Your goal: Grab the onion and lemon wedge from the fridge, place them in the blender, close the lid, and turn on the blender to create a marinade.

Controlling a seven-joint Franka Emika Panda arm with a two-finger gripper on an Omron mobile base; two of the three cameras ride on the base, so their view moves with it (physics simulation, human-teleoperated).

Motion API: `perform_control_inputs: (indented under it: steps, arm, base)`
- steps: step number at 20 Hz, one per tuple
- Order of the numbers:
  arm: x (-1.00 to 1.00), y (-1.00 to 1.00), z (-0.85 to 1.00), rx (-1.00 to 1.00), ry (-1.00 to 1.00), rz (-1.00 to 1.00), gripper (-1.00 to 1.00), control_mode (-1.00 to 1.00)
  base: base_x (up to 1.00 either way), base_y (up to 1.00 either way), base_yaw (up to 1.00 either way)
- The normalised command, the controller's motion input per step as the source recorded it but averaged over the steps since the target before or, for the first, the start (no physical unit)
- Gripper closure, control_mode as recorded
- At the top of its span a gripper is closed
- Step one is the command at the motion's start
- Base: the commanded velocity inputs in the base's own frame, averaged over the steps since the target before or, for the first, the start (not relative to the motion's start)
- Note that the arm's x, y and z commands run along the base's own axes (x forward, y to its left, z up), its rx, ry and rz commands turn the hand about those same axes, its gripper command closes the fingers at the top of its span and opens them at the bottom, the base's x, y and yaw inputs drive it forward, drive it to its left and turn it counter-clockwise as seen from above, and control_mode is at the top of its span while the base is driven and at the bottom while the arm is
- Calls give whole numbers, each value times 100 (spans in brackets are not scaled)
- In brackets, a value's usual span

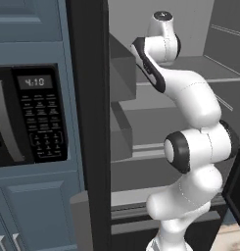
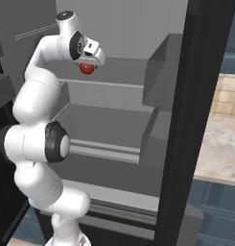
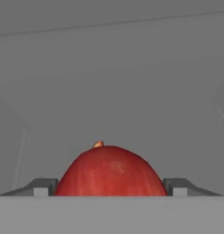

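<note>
Early stage: the pincer [image 3: 109, 186] is closing its fingers around the onion [image 3: 109, 171] inside the fridge [image 2: 114, 120]; grasp unconfirmed, everything else outstanding.

The arm [image 1: 195, 147] is glossy white, made of thick rounded segments. The elbow joint has a black ring around a white round cap. One upper link has a long black stripe on its side. The end effector [image 3: 111, 186] has two small dark grey fingertips [image 3: 42, 186].
</note>
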Motion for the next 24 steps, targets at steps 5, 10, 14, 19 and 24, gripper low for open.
perform_control_inputs:
  steps: [5,10,14,19,24]
  arm:
    - [-33,-5,-29,0,-12,-2,100,-100]
    - [-81,0,-34,0,-39,-11,100,-100]
    - [-96,-2,8,0,-18,-8,100,-100]
    - [-100,-26,22,0,0,0,100,-100]
    - [-100,-32,4,0,0,0,100,-100]
  base:
    - [0,0,0]
    - [0,0,0]
    - [0,0,0]
    - [0,0,0]
    - [0,0,0]
